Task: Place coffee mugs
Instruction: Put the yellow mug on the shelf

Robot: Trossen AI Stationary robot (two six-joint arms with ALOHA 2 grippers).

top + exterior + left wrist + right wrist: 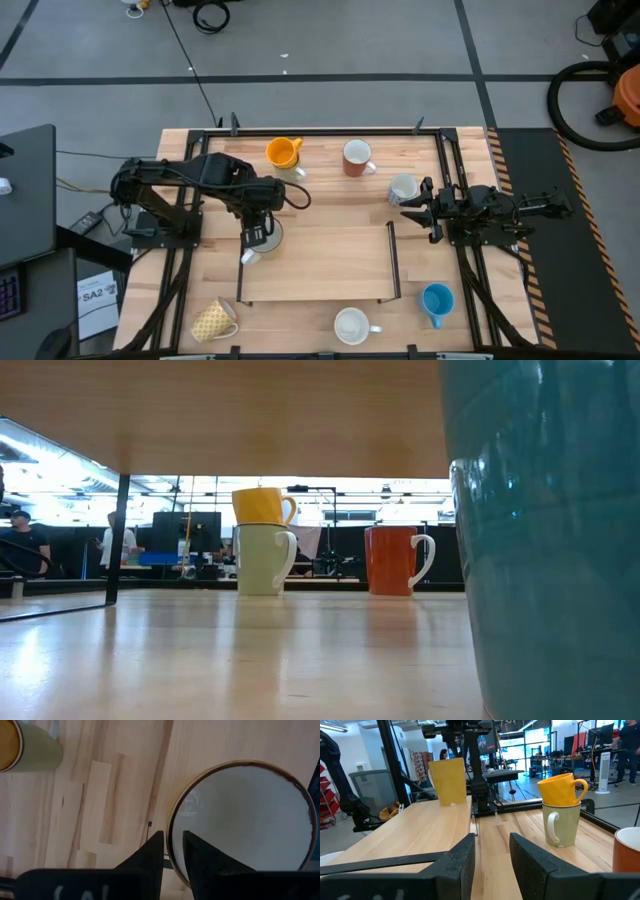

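My left gripper (258,234) points down over a cream mug (270,238) that is white inside and stands upright on the raised wooden shelf by the left bar of the black frame (393,262). In the left wrist view my left gripper (173,837) straddles the mug's rim (170,827), one finger outside and one inside, with a narrow gap on each side. The mug's base rests on the wood (448,782). My right gripper (412,208) waits level and open at the table's right side with nothing between its fingers (492,840).
An orange mug (560,789) is stacked on a pale green mug (561,824) at the far edge. A reddish-brown mug (357,158) and a white mug (403,188) stand nearby. A yellow patterned mug (213,320), a white mug (353,325) and a blue mug (437,300) stand near the front edge.
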